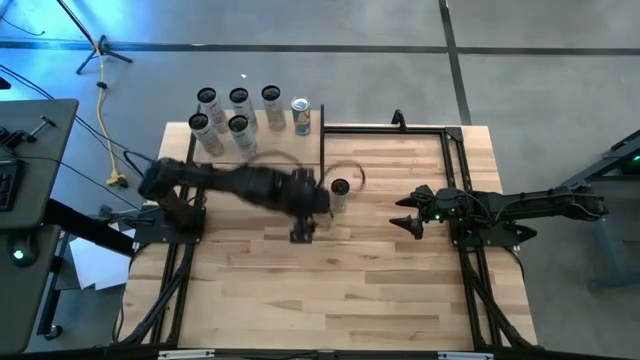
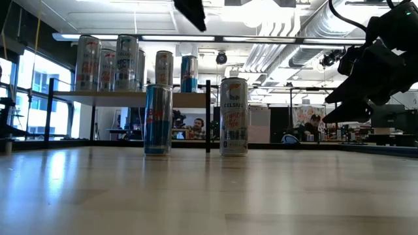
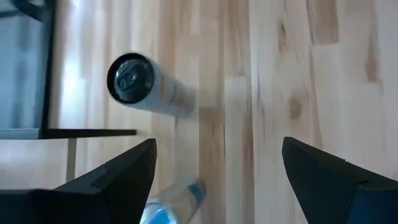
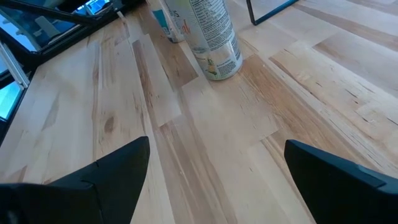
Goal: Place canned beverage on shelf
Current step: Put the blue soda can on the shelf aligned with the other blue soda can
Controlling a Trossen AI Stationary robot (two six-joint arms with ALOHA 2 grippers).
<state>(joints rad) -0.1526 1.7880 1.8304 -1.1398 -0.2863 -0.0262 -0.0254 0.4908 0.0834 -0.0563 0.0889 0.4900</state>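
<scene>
A white can stands upright on the tabletop near the middle; it also shows in the low view. A blue can stands next to it, hidden under my left arm in the high view. My left gripper hangs open above the table, pointing down, with the blue can below it and the white can beyond its fingers. The shelf, a pale board on thin black posts, stands at the far left and bears several upright cans. My right gripper is open and empty at the right.
A bare black metal frame stands at the far right part of the table, and one post of the shelf between the two cans in the low view. The near half of the plank tabletop is bare wood. The room beyond holds desks and people.
</scene>
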